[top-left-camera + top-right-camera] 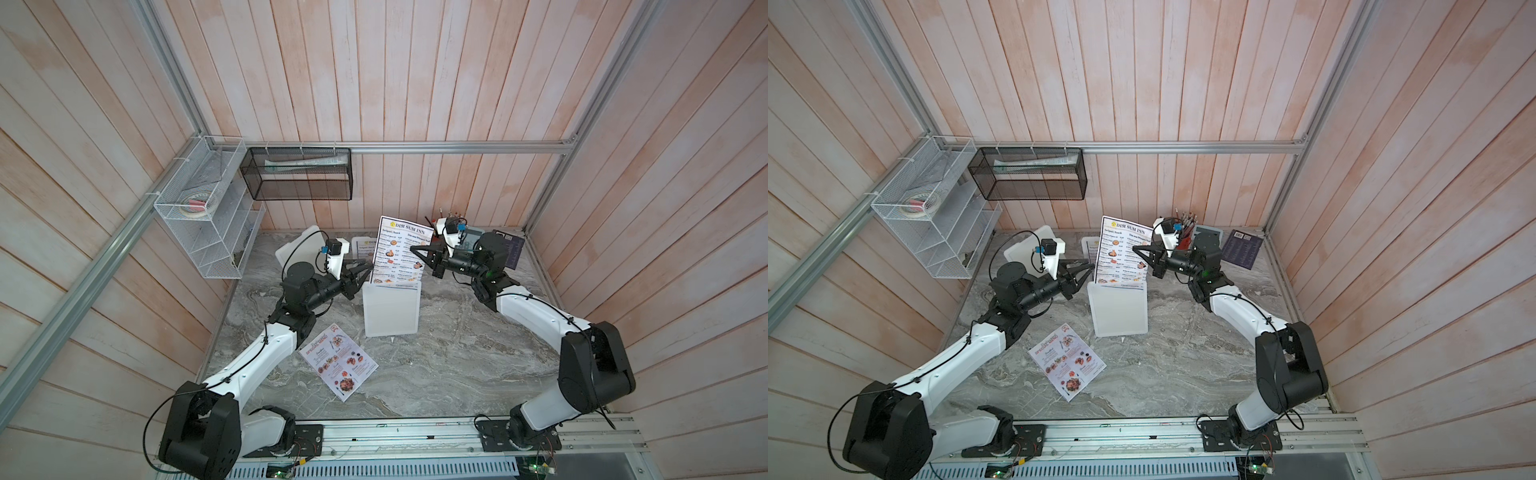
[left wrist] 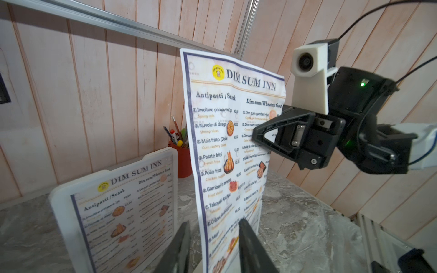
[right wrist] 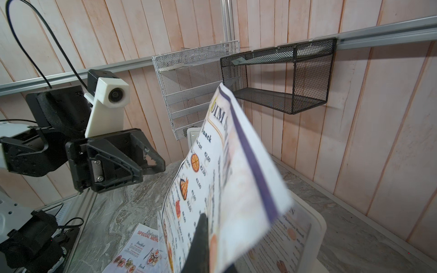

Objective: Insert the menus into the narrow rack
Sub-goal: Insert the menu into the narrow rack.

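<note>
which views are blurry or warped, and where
right wrist view: the near edge of the held white dark-bordered "DIM SUM INN" sheet is smeared out of focus; left wrist view: its print is sharp, the left tool looks soft; both top views: the wide lens splays the pink wall planks.

Even soft light, wide-angle edge distortion

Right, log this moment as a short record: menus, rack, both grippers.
Held menu: DIM SUM INN sheet, upright, lower edge at the mouth of the white rack
Right gripper: shut on the sheet's side edge
Left gripper: open, beside the sheet's other edge
Second menu: DIM SUM INN, standing in the rear holder
Special Menu: flat on the table, untouched
</note>
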Motion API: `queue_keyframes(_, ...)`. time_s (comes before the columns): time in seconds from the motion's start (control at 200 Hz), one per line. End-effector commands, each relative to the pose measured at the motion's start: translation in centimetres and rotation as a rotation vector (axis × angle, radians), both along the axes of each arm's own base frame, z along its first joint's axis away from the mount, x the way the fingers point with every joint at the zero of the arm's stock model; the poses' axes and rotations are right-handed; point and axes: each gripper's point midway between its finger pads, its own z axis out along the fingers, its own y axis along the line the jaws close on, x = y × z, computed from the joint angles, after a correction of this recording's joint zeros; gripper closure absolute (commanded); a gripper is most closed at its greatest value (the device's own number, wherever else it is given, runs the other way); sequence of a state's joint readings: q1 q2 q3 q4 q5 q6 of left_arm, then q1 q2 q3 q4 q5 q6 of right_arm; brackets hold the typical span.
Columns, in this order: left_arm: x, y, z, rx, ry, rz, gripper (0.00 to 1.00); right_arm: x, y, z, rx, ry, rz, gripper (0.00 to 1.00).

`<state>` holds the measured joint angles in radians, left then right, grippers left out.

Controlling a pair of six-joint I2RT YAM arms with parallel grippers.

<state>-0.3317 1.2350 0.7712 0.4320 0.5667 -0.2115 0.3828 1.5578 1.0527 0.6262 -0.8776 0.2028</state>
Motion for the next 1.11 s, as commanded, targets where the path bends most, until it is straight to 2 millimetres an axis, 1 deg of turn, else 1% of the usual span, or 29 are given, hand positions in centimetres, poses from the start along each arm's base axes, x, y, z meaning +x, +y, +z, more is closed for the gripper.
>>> queue_keyframes(0.0,-0.6,1.1,-1.2,0.013,0.025,0.050,0.53,-0.6,0.9,-0.3,-0.021,-0.019,0.050,1.00)
queue_keyframes(0.1,-0.9,2.2,-2.6,0.021,0.048,0.114,0.42,-1.0,1.3,-0.6,-0.028,-0.026,0.067,1.00)
queue_keyframes(0.14,-1.1,2.6,-3.3,0.026,0.059,0.134,0.36,-1.0,1.4,-0.7,-0.029,-0.029,0.073,1.00)
queue_keyframes(0.245,-1.7,3.5,-5.2,0.040,0.081,0.175,0.14,-1.1,1.7,-1.1,-0.035,-0.024,0.085,1.00)
queue_keyframes(0.27,-1.8,3.7,-5.7,0.043,0.087,0.185,0.10,-1.2,1.8,-1.2,-0.035,-0.025,0.087,1.00)
queue_keyframes(0.305,-2.0,4.0,-6.2,0.044,0.089,0.197,0.07,-1.1,1.8,-1.3,-0.036,-0.023,0.086,1.00)
queue_keyframes(0.39,-2.5,4.8,-7.6,0.050,0.093,0.235,0.07,-1.1,1.9,-1.7,-0.037,-0.018,0.091,1.00)
queue_keyframes(0.49,-2.8,6.4,-9.7,0.064,0.104,0.324,0.07,-1.3,1.8,-1.9,-0.036,-0.023,0.091,1.00)
queue_keyframes(0.57,-3.1,7.5,-10.7,0.060,0.093,0.373,0.06,-1.7,1.7,-2.1,-0.039,-0.033,0.098,1.00)
queue_keyframes(0.625,-3.5,7.6,-11.3,0.058,0.083,0.377,0.06,-1.9,1.6,-2.1,-0.041,-0.045,0.098,1.00)
queue_keyframes(0.695,-3.7,8.0,-11.7,0.050,0.071,0.391,0.06,-2.3,1.5,-2.0,-0.044,-0.055,0.103,1.00)
queue_keyframes(0.82,-3.0,9.2,-11.9,0.047,0.074,0.476,0.06,-2.7,1.3,-2.1,-0.056,-0.080,0.104,1.00)
queue_keyframes(0.965,-3.0,8.9,-12.2,0.047,0.082,0.458,0.06,-3.5,1.3,-2.4,-0.076,-0.107,0.135,1.00)
queue_keyframes(1.1,-3.4,9.1,-12.1,0.033,0.071,0.463,0.06,-3.6,1.2,-2.5,-0.078,-0.117,0.129,1.00)
